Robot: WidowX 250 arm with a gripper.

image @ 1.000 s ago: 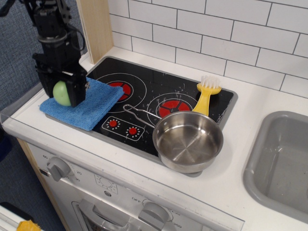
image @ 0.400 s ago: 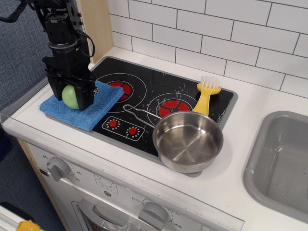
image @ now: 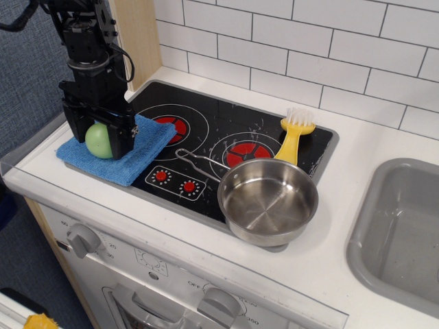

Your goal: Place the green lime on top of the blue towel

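The green lime (image: 98, 140) is a pale green ball sitting between the fingers of my black gripper (image: 101, 137). The gripper is opening around it, with one finger (image: 124, 139) covering its right side. The lime is low over the left part of the blue towel (image: 140, 147), at or just above the cloth; I cannot tell if it touches. The towel is a folded bright blue cloth lying over the left front corner of the black stove top (image: 226, 130). The arm rises straight up from the gripper to the top left corner.
A steel pan (image: 269, 201) with a wire handle sits at the stove's front right. A yellow dish brush (image: 295, 137) lies behind it. A wooden panel (image: 137, 38) stands just behind the arm. A grey sink (image: 405, 233) is at the right, a tiled wall behind.
The gripper with the lime has moved a little to the right over the towel. Since 0.4 s ago it has barely moved.
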